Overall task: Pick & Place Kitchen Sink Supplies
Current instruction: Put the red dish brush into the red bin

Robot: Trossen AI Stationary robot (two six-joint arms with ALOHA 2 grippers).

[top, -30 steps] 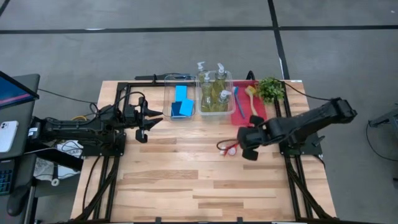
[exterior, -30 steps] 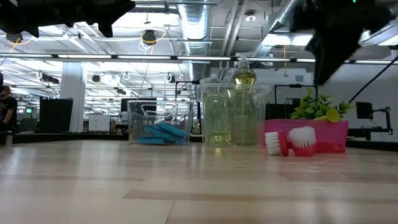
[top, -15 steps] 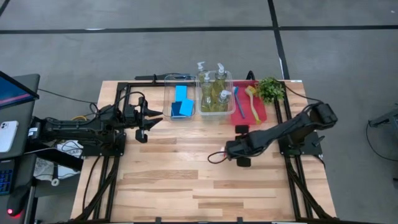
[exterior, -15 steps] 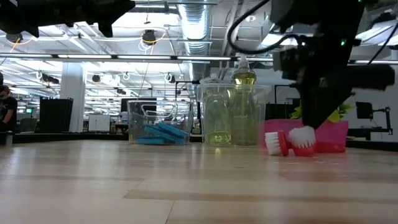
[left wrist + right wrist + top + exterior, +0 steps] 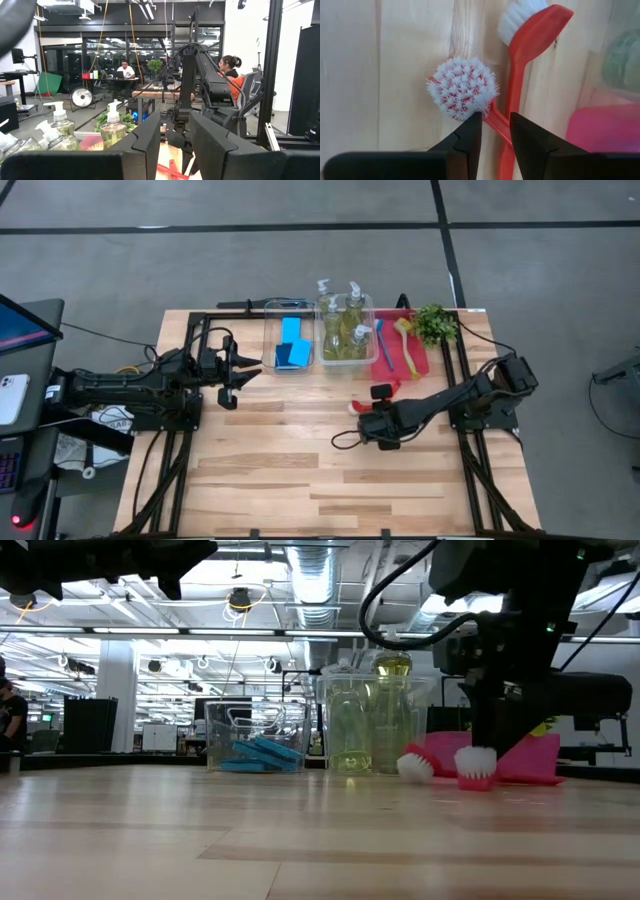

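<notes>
Fingers of the right gripper (image 5: 495, 131) straddle a red brush (image 5: 465, 92) handle at centre frame; left gripper (image 5: 243, 370) fingers narrowly apart, empty, centre left.

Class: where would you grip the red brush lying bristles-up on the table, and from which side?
Take the round-headed red brush by its thin handle just behind the head, from straight above, jaws across the handle. The head is wide and bristly; the handle lies flat on the table. Stay short of where it meets the other red brush. The right gripper hangs there.
</notes>
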